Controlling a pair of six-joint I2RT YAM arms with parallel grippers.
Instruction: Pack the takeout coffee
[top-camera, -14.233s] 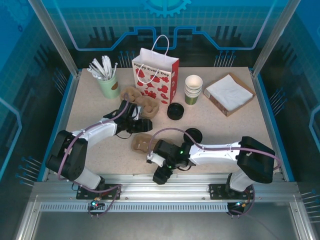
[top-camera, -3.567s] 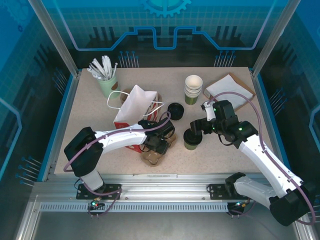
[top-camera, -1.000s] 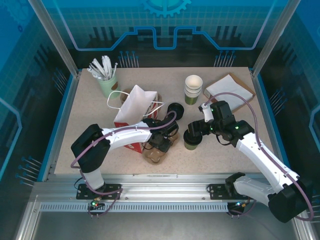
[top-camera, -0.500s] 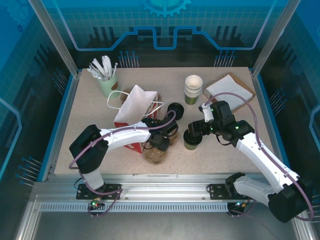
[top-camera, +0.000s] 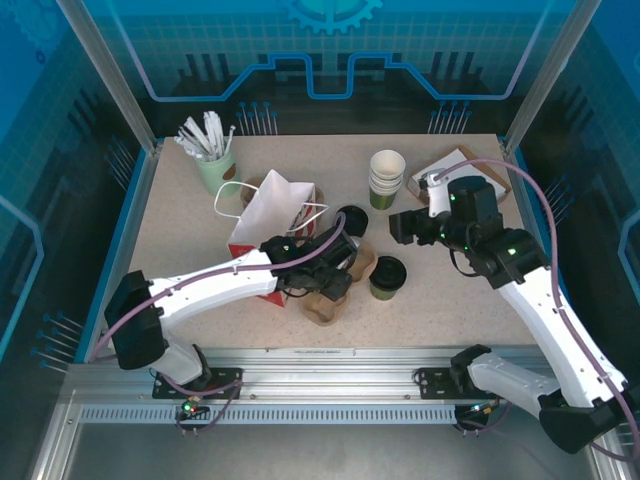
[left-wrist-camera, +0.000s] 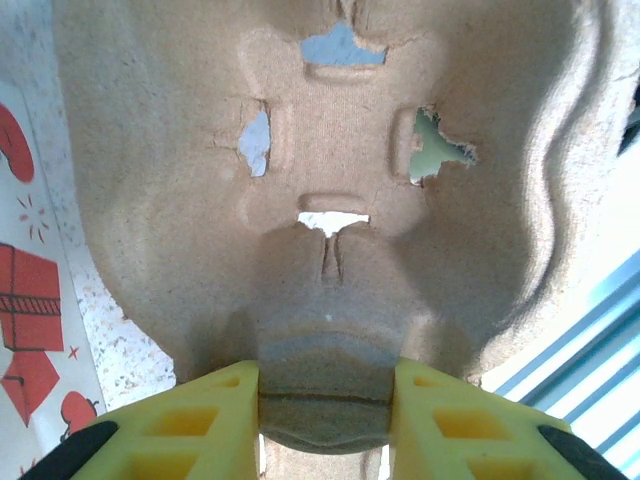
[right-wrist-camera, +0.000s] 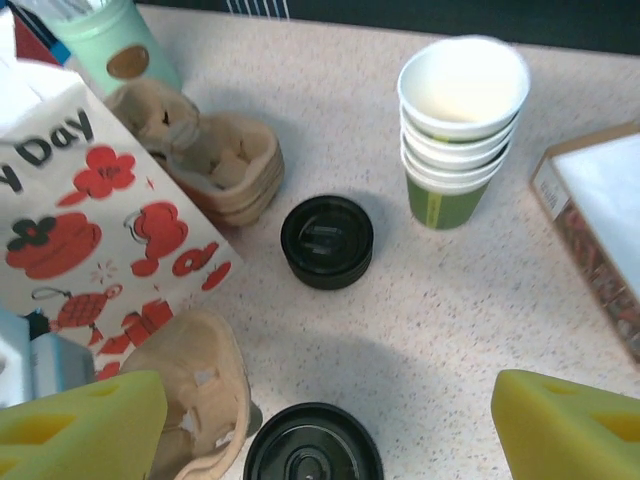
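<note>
On the move over the near centre of the worktop (top-camera: 450, 310): left tool (left-wrist-camera: 322, 400) is clamped on a ridge at the edge of a pulp cup carrier (left-wrist-camera: 330, 150), one yellow finger pressed to each side of the ridge.

Takeout coffee (top-camera: 387, 277) stands upright on the worktop just right of the carrier, lid on, long axis vertical. Cup and carrier look very close; cannot tell whether they touch.

Right tool (top-camera: 405, 228) hangs farther back and slightly right of the cup, raised off it, fingers wide apart with nothing between them. From its wrist camera the black lid sits at the bottom edge of view, below the gap.

Key relation: the cup lies on the near side of the right tool and right of the carrier. The left tool is nearer, but occupied. My judgement is that the free right tool must come back down over the cup to seat it.

Versus half a second ago: the right tool was down at the cup and has backed away; the carrier has shifted right, toward the cup.

Far side: gift bag (top-camera: 275, 225), lid pile (right-wrist-camera: 327, 241), cup stack (right-wrist-camera: 460, 110).
</note>
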